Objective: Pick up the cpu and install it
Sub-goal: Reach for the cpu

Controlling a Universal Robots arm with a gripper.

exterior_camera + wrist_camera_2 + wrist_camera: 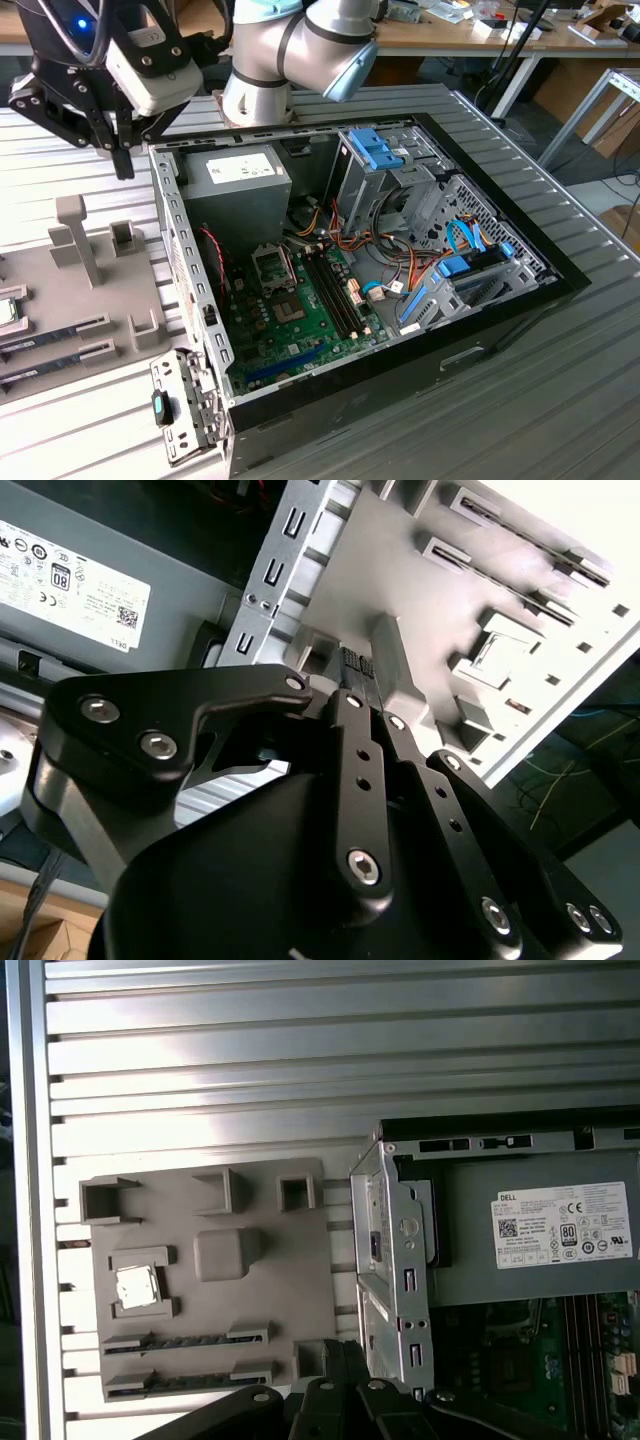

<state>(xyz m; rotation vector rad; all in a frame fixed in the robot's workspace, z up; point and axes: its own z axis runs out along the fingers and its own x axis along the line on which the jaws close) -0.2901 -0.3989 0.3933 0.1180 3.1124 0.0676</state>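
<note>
The cpu (pixel 137 1287), a small silvery square chip, lies in a square pocket of the grey holder tray (pixel 300 1270) beside the open computer case (pixel 420 330). In the exterior view the cpu (pixel 8 312) sits at the far left edge. My black gripper (pixel 125 160) hangs above the table between the tray and the case's back corner, well above and away from the chip. Its fingers (pixel 352 695) are pressed together with nothing between them. In the first wrist view the gripper (pixel 338 1362) points down near the case's metal wall. The motherboard's empty socket (pixel 272 265) lies next to the power supply.
The grey power supply (pixel 240 175) fills the case's back corner. Memory sticks (pixel 185 1341) lie in the tray's slots, and upright posts (pixel 75 235) rise from the tray. A loose metal bracket (pixel 185 405) lies at the case's front corner. Cables and blue drive bays (pixel 380 150) crowd the case's right half.
</note>
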